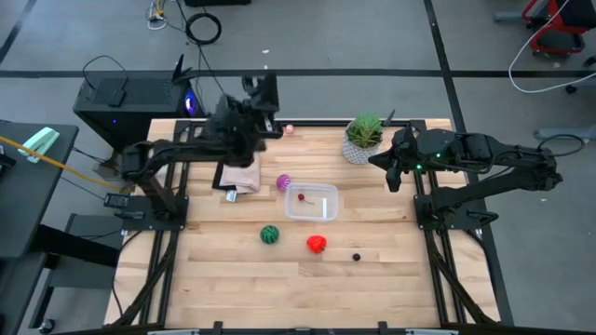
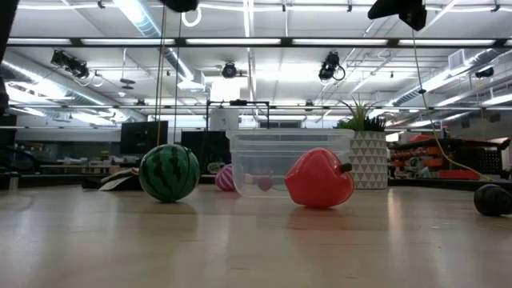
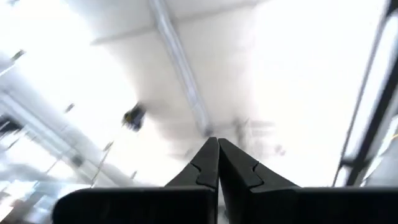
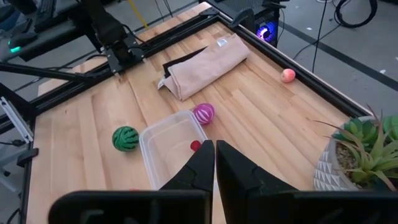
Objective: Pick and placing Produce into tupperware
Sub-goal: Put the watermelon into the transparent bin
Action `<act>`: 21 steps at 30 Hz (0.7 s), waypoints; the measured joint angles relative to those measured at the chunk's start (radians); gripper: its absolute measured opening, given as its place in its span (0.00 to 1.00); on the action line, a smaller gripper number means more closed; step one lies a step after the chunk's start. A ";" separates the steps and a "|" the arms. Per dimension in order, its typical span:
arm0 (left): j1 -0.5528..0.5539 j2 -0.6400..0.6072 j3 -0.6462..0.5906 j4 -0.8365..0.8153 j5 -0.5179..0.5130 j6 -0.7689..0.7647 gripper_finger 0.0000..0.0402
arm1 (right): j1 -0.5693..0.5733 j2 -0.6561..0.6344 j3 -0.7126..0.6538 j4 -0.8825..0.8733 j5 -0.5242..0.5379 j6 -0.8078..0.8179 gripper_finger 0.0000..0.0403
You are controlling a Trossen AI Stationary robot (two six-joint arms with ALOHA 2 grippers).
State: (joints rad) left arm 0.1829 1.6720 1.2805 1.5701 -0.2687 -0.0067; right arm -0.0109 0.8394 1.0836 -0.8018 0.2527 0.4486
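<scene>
My left gripper (image 3: 217, 163) is pinched tight on nothing, raised over the far-left of the table, its camera tipped up at the ceiling. Below it the tan folded cloth (image 1: 239, 177) lies flat.

Produce, left to right: green striped ball (image 1: 269, 234) near-left of the tub; purple-pink ball (image 1: 284, 182) just beside the tub's far-left corner; tiny pink bit (image 1: 290, 129) at the far edge, well apart; small red bit (image 1: 302, 197) already inside the tub; red lumpy piece (image 1: 317, 245) just near of the tub; dark bit (image 1: 356, 257) near-right, alone.

Handling, my guess: all light hollow plastic toys, stiff, smooth. Balls will roll if nudged, so close across the middle from straight above. Lumpy red one has a stem and flatter sides, so grip across the body, not the stem. Tiny bits need a precise pinch and can skid away.

Tupperware (image 1: 312, 202) sits mid-table, open, upright; thin and light, likely slides if bumped, so drop pieces in from above.

My right gripper (image 4: 214, 163) is closed and empty too, raised over the far-right side beside the potted plant (image 1: 363, 137).

Surface is pale wood planks, smooth, level, framed by black rails. Beyond is a workshop with ceiling lights, cables on the floor and a black computer case (image 1: 130, 98) off the far-left
</scene>
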 joint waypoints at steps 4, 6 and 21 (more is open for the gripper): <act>-0.042 -0.119 -0.231 0.001 -0.075 0.016 0.01 | 0.000 0.000 0.000 0.000 0.000 -0.005 0.06; -0.082 -0.176 -0.337 -0.018 -0.129 0.040 0.01 | 0.000 0.000 0.000 0.001 0.000 -0.012 0.06; -0.425 -0.541 -0.744 -0.961 -0.317 -0.536 0.02 | 0.000 0.007 0.000 0.008 0.000 -0.048 0.06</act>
State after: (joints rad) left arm -0.2425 1.1308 0.5365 0.6095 -0.5854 -0.5428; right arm -0.0109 0.8461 1.0836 -0.7937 0.2531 0.4004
